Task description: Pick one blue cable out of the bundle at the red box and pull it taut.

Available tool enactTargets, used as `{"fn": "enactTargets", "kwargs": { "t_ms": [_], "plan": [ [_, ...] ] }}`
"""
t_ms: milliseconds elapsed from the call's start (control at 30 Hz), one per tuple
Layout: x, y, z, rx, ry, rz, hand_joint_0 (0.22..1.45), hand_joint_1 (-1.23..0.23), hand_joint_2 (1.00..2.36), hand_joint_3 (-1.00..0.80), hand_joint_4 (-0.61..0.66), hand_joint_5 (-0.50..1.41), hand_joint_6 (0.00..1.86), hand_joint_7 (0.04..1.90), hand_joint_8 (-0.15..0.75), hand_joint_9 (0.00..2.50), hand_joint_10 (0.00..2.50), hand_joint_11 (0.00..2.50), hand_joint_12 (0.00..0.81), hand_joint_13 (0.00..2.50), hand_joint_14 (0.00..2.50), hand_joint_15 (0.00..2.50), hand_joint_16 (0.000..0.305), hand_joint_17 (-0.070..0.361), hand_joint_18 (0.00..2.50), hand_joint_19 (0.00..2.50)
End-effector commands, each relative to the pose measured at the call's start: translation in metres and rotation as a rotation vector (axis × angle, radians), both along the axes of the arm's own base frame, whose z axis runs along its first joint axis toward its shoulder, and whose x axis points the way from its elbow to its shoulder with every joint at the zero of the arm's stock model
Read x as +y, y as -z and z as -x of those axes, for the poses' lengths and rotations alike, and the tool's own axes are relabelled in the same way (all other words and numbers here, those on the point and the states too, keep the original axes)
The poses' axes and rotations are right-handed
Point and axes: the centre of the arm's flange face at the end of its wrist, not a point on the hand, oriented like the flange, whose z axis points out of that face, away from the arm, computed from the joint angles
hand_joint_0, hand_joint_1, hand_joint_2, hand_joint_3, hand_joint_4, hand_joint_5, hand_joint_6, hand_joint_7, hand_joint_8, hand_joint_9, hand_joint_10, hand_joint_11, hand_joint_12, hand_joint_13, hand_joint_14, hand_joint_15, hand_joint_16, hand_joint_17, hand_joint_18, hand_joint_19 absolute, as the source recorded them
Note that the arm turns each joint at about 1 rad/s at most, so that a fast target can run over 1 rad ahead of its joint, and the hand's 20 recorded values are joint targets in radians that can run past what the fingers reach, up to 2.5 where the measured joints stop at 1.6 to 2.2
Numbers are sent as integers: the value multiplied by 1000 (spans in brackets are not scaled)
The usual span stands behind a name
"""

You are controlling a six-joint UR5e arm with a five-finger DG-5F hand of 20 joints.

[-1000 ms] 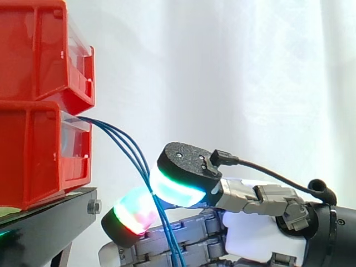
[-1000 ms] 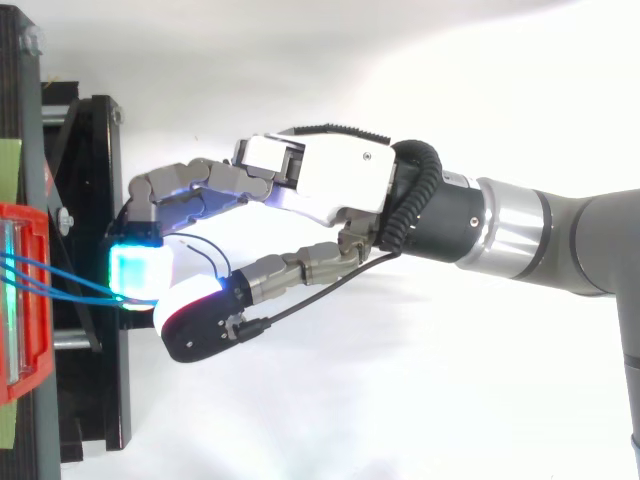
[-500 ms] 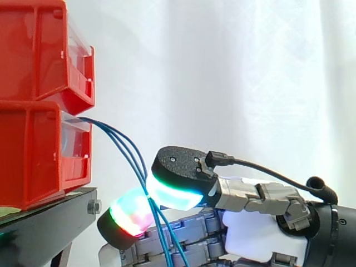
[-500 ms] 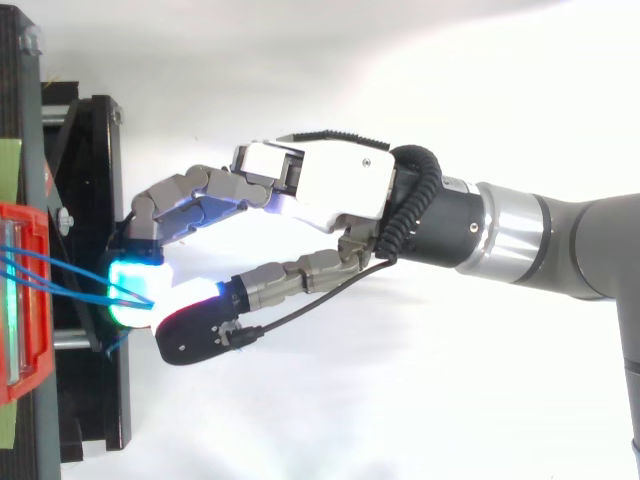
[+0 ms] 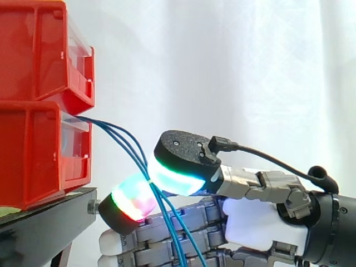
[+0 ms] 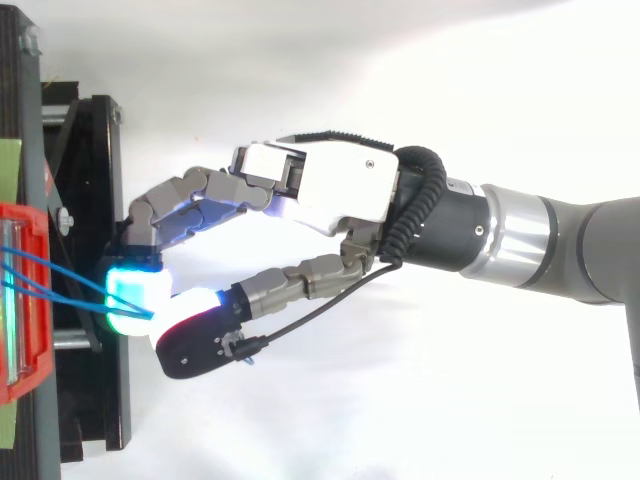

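White curtain backs the work. Fingers (image 5: pixel 133 203) are closed pad to pad on the blue cables (image 5: pixel 122 142); whether one strand or several is caught cannot be told. From the pinch the cables rise toward 10 o'clock in side view, bowed and slack, to the lower red box (image 5: pixel 33 156) on the black stand (image 5: pixel 44 222). Loose lengths hang toward 5 o'clock. Judgement: the hand (image 6: pixel 330 185) must draw toward 3 o'clock, along the cable axis, to take up slack.
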Motion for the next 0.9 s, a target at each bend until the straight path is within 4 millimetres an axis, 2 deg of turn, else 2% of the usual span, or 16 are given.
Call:
{"fn": "enactTargets", "kwargs": {
  "t_ms": [0,267,400,433,467,500,567,700,867],
  "plan": [
    [0,-2,0,-2,-2,0,520,-720,1006,-400,184,-164,828,968,359,656,8,340,426,565,6,209,58,131,570,292],
    [0,-2,0,-3,-1,4,517,-694,1003,-453,193,-145,773,1014,364,658,7,325,429,559,6,202,59,132,563,290],
    [0,-1,0,-1,1,4,535,-740,1004,-429,178,-146,779,1062,362,659,8,332,425,561,6,203,58,129,561,296],
    [0,-1,0,-1,1,4,537,-749,1006,-412,176,-148,787,1070,358,662,8,335,424,562,6,204,57,129,561,289],
    [0,-1,0,-1,2,4,562,-770,1010,-347,185,-152,798,1094,358,661,8,340,420,564,6,202,56,126,559,292],
    [0,-1,0,-1,2,4,585,-789,1017,-203,157,-164,840,1120,355,668,8,348,414,572,6,197,55,124,570,282],
    [1,-1,0,-1,-2,5,593,-794,1021,-107,117,-170,874,1132,355,668,8,355,413,574,6,195,55,124,579,274],
    [0,-1,0,-1,-1,5,618,-824,1025,-3,42,-182,903,1178,358,668,8,362,413,582,6,198,55,124,604,272],
    [0,-2,0,-2,1,4,627,-836,1026,29,8,-181,910,1170,356,667,8,360,414,585,6,189,56,125,617,276]
  ]
}}
